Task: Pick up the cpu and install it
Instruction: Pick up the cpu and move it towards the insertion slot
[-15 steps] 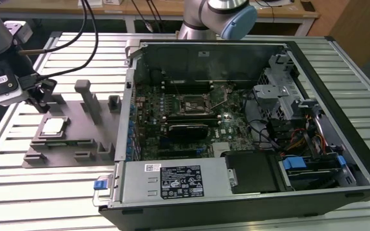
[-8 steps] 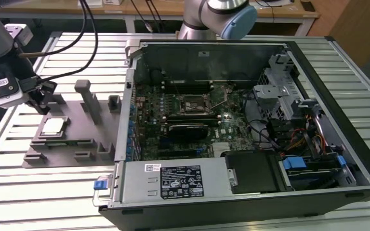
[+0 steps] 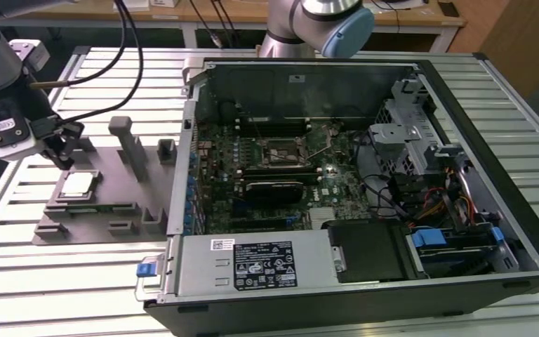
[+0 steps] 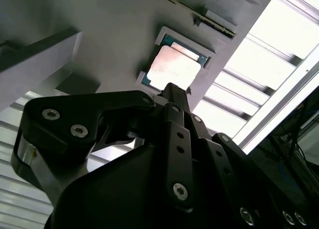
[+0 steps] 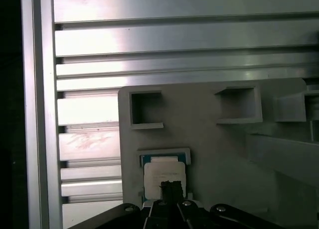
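**Step in hand: picking up the cpu**

1. Position. The cpu point(image 3: 76, 184) lies flat in a shallow recess of the grey fixture point(image 3: 110, 179). The fixture rests on the slatted surface point(image 3: 26, 274) near the edge at the exterior view's left, beside the open computer case point(image 3: 297, 88).
2. Hand state. The hand point(image 3: 64, 160) hangs just above the cpu, apart from it. It is closed and holds nothing. In both wrist views its tip point(image 4: 172, 88) point(image 5: 171, 185) overlaps one edge of the chip point(image 4: 174, 67) point(image 5: 164, 170) rather than its middle.
3. Recommended practice.
   - The hand probably needs to be centred over the metal top, and opened wider than the chip, before it goes down.
   - Descend vertically. The recess walls stand close around the chip and leave little room for error.
   - Grip two opposite edges lightly and lift level, since a tilted chip may jam in the recess.
4. Status. The socket point(image 3: 283, 151) on the board inside the case appears unoccupied, so installation is judged not yet begun.
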Robot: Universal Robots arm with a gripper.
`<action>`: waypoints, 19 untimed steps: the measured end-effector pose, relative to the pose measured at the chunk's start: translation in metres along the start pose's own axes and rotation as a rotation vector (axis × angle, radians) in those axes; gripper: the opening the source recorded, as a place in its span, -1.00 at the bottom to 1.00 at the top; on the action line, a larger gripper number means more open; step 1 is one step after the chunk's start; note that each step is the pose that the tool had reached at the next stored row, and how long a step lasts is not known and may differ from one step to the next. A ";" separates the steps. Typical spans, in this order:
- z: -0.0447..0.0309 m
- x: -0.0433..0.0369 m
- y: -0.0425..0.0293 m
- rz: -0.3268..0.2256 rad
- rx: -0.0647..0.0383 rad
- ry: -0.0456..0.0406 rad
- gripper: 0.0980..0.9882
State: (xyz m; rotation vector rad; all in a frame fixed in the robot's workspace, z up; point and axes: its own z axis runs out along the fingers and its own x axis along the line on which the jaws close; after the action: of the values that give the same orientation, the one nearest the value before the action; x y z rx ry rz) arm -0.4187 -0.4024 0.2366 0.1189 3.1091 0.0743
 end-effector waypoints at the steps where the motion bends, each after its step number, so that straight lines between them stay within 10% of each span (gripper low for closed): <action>1: 0.0008 0.0001 -0.0001 0.000 0.000 0.0000 -0.98; 19: 0.0217 0.0028 -0.0020 0.000 0.000 0.0000 -0.98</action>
State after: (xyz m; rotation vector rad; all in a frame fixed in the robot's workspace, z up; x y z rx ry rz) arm -0.4209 -0.4032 0.2147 0.1189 3.1091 0.0742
